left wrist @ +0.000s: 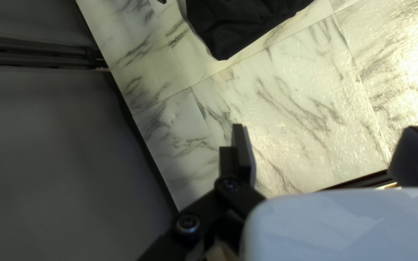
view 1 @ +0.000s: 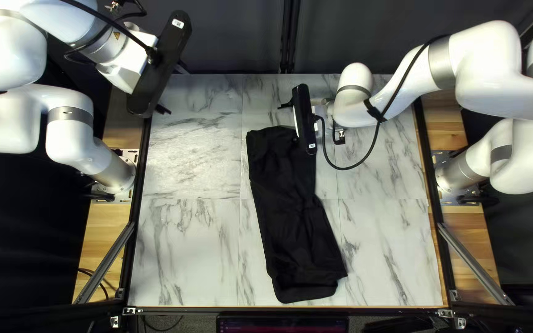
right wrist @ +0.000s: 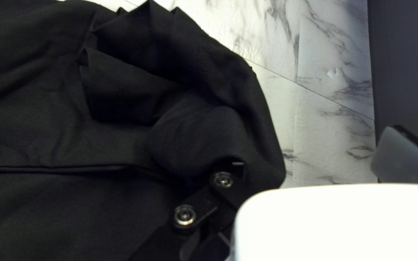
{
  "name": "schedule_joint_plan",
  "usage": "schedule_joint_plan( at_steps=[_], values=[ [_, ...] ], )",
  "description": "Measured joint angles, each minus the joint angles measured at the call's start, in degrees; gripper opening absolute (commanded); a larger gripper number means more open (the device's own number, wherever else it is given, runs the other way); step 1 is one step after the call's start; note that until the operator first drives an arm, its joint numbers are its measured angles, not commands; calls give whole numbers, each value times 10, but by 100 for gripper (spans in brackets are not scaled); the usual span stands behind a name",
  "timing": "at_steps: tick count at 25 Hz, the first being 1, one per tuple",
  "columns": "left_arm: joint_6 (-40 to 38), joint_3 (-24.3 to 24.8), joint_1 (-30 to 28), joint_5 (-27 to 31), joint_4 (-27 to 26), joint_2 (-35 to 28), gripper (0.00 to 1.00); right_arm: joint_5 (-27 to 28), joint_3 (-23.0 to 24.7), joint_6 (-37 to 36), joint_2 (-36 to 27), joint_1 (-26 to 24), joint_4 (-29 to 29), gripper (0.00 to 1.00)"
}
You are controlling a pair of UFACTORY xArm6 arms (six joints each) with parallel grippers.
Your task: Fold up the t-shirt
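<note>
The T-shirt [view 1: 291,216] lies in a long strip on the desk [view 1: 186,246], apparently folded lengthwise. My left claw [left wrist: 326,127] and right claw [right wrist: 311,146] are released; next I should grip the far end and double it over.

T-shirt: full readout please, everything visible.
The T-shirt is plain black, matte, apparently soft woven or knit fabric. It lies flat on the marble-patterned table as a long, narrow, layered strip, slightly slanted, running from near the far edge to near the near edge. Creases cross its middle; the near end has a rounded flap. The far end is bunched, where one finger of my open right gripper seems tucked into the cloth; whether it's under a layer, I can't tell.
</note>
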Motion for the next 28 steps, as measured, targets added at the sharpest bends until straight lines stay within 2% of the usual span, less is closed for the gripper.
schedule_joint_plan(
  at_steps=[28],
  values=[
    [0,0,0,0,0,0,100,-10,-1,-1,-8,-1,3,100]
  ],
)
